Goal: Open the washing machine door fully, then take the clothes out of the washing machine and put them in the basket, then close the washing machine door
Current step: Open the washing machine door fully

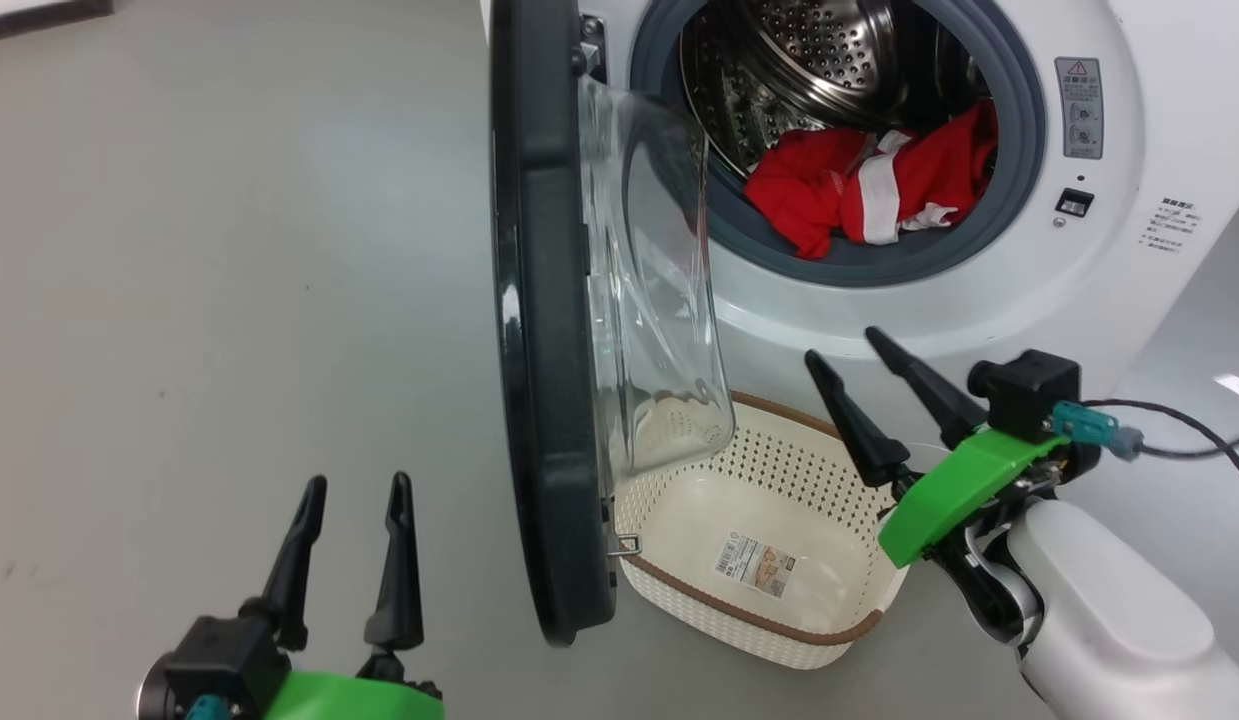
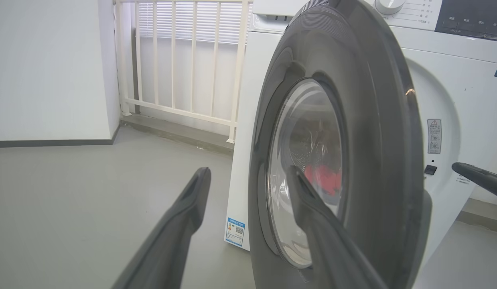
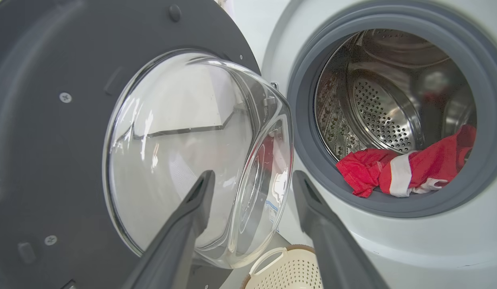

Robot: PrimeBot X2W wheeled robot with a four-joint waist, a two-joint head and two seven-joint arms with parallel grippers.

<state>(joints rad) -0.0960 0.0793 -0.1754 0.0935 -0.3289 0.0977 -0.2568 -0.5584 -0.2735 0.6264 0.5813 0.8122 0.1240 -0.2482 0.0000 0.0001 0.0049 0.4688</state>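
Note:
The washing machine (image 1: pixel 979 300) stands at the top right with its door (image 1: pixel 544 330) swung out edge-on toward me, the glass bowl (image 1: pixel 659 300) facing the drum. Red clothes (image 1: pixel 869 185) with white stripes lie at the drum's front lip, also seen as clothes (image 3: pixel 408 168). The cream basket (image 1: pixel 769 560) sits on the floor below the opening, holding nothing but its sticker. My right gripper (image 1: pixel 859 360) is open above the basket's right side, holding nothing. My left gripper (image 1: pixel 359 490) is open at the lower left, left of the door (image 2: pixel 344 152).
Grey floor (image 1: pixel 229 250) spreads to the left of the door. A white railing (image 2: pixel 184 68) and a white wall (image 2: pixel 47 68) stand behind the machine's left side. A black cable (image 1: pixel 1179 430) trails from my right wrist.

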